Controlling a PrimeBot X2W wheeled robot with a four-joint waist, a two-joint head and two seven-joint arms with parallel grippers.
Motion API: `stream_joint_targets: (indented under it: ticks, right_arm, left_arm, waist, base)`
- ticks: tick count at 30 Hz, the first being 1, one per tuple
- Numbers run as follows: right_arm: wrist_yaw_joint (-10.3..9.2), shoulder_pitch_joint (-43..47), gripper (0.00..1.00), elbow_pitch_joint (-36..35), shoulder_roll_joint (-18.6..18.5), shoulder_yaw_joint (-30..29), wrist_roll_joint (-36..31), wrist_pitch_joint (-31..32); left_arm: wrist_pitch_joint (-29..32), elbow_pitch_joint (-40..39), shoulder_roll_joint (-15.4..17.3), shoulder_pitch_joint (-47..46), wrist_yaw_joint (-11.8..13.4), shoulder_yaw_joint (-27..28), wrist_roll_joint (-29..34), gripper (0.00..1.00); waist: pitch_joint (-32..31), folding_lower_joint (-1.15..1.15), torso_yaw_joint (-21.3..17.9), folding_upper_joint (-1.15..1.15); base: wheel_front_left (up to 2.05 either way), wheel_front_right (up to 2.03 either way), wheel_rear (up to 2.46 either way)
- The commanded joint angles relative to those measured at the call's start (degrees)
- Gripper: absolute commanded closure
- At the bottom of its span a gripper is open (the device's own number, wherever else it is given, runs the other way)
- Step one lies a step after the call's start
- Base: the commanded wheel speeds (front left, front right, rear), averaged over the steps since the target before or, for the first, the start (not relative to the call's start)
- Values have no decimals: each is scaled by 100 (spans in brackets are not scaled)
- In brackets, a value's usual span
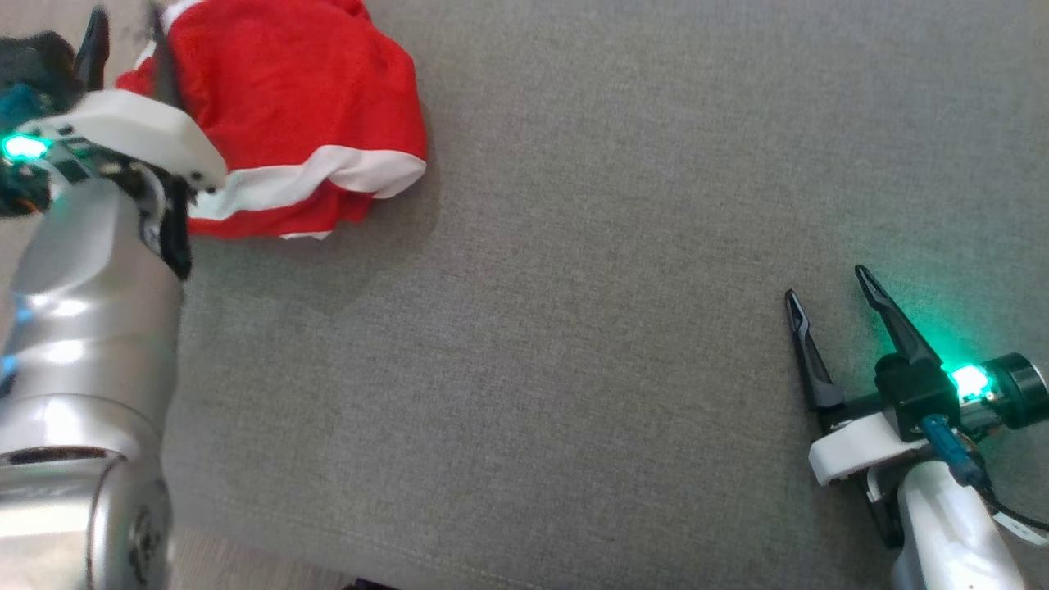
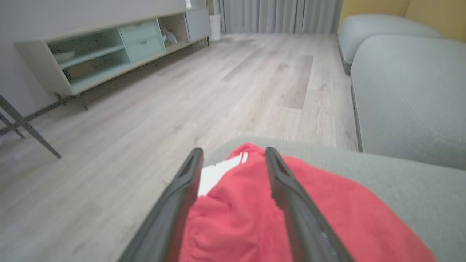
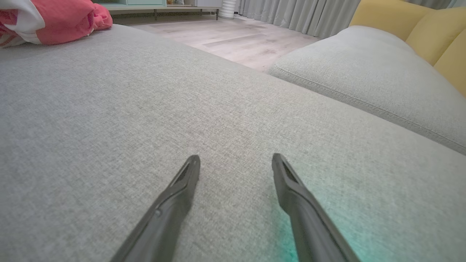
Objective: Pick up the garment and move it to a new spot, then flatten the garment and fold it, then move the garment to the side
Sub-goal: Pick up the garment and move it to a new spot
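Note:
The garment point(image 1: 303, 106) is red with white stripes and lies bunched at the far left of the grey cushion point(image 1: 574, 287), close to its edge. My left gripper point(image 1: 127, 45) hovers over the garment's left side, fingers apart. In the left wrist view the left gripper point(image 2: 233, 151) is open, with the red garment point(image 2: 233, 214) lying below and between its fingers; I cannot tell whether they touch it. My right gripper point(image 1: 826, 285) is open and empty over bare cushion at the lower right. From the right gripper point(image 3: 236, 157) the garment point(image 3: 54, 18) shows far off.
Beyond the cushion's edge is a wooden floor point(image 2: 182, 91) with a low sideboard point(image 2: 109, 47) and curtains point(image 2: 276, 14). A second grey cushion point(image 3: 364, 72) lies alongside, with yellow back cushions point(image 3: 418, 29) behind it.

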Motion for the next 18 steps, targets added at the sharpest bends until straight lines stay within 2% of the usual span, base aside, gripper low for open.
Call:
stream_joint_targets:
  ticks: [1, 6, 9, 10, 11, 14, 18]
  right_arm:
    - [-5, 24, 0, -100, -44, 119, 0, 5]
    - [-5, -11, 0, -183, -181, 63, -50, 5]
    - [-5, -61, 0, -234, -231, 53, -62, 5]
    - [-5, -73, 0, -250, -239, 45, -68, 5]
    - [-5, -79, 0, -264, -244, 34, -75, 5]
    - [-5, -84, 0, -268, -240, 17, -92, 5]
    - [-5, -92, 0, -189, -184, 48, -98, 5]
  left_arm:
    - [210, -6, 193, -7, -16, 43, -106, 0]
    - [981, 168, 68, 269, -56, -10, -206, 0]
    - [1230, 200, 45, 425, -7, -4, -261, 0]
    - [1277, 205, 13, 452, -20, 12, -305, 59]
    - [1247, 207, -8, 460, -31, 38, -353, 100]
    - [1094, 200, 0, 441, -42, 23, -366, 100]
    - [582, 70, 85, 262, -13, -61, -303, 100]
  waist:
    - [187, -1, -16, 0]
    - [529, -1, -33, 0]
    - [688, -1, -63, 0]
    - [726, -1, -63, 0]
    - [752, -1, -57, 0]
    - [769, -1, -42, 0]
    - [632, -1, -14, 0]
  base:
    - [0, 0, 0]
    - [0, 0, 0]
    - [0, 0, 0]
    - [0, 0, 0]
    - [0, 0, 0]
    - [0, 0, 0]
    - [0, 0, 0]
